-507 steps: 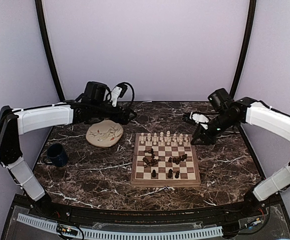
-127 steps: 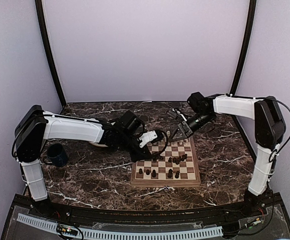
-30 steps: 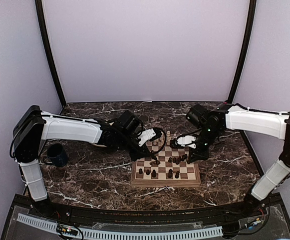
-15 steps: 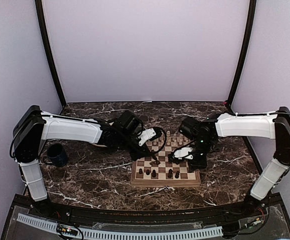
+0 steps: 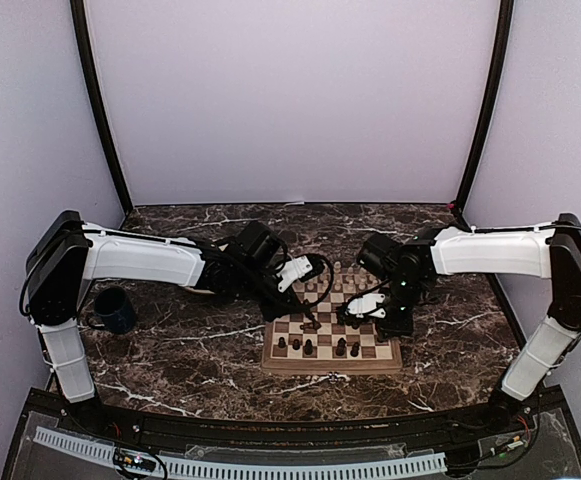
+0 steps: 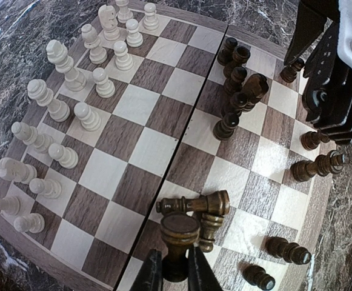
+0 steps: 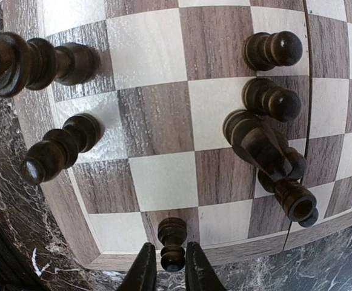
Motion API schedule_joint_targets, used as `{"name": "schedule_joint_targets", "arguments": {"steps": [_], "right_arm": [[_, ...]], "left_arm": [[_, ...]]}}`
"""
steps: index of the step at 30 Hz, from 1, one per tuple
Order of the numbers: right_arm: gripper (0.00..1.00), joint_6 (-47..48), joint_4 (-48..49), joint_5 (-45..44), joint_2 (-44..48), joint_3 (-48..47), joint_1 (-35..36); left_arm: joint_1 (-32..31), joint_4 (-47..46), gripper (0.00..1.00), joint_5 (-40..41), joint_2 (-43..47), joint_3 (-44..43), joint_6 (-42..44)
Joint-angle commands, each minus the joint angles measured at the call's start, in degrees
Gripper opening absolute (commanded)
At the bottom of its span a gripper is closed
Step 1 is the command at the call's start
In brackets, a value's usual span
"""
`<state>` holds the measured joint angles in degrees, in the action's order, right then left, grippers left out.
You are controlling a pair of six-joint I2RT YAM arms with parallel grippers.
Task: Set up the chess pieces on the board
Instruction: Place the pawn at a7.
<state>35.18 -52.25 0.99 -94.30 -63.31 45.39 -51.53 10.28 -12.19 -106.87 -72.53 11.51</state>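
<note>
From my console, the board (image 5: 332,365) lies flat on the marble counter (image 5: 190,355), a little right of centre. The pale pieces (image 6: 60,109) stand in two rows along the board's far edge. The dark pieces (image 6: 236,91) are scattered over the near half, several bunched and leaning near the middle, a few upright toward the near edge. My left gripper (image 6: 174,254) is pinched on a dark piece (image 6: 179,229) by its stem, close to the board's left edge at about mid-depth, with a toppled dark piece (image 6: 194,204) lying just on the near side of it. I cannot tell whether the held one rests on its square or hangs above it. My right gripper (image 7: 169,248) straddles a dark pawn (image 7: 172,233) standing on a dark square against the board's right edge, second row from the near edge. Its jaws are slightly parted, with what looks like a sliver of gap on either side, so I read it as not gripping. I judge these turned wooden figures to be light, stiff and smooth, on narrow bases, so a sideways nudge would likely topple one into its neighbours. The safest hold looks like the waist under the head, fingers square across it, lifting and lowering straight.
</note>
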Motion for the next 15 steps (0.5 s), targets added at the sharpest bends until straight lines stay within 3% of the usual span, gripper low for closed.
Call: {"name": "schedule_joint_targets", "arguments": {"steps": [1, 4, 8, 15], "right_arm": [[0.22, -0.5, 0.09, 0.39, 0.17, 0.33, 0.43], [0.32, -0.01, -0.54, 0.8, 2.01, -0.18, 0.28], [0.33, 0.58, -0.75, 4.09, 5.42, -2.01, -2.43], [0.34, -1.88, 3.27, 18.04, 7.82, -6.7, -12.09]], "left_arm": [[0.11, -0.66, 0.01, -0.54, 2.89, 0.66, -0.35], [0.11, -0.76, 0.01, -0.72, 3.02, 0.64, -0.51], [0.11, -1.26, 0.01, -0.73, 3.29, 0.93, -0.86], [0.13, -3.9, 0.0, -1.64, 4.49, 2.13, -1.53]]}}
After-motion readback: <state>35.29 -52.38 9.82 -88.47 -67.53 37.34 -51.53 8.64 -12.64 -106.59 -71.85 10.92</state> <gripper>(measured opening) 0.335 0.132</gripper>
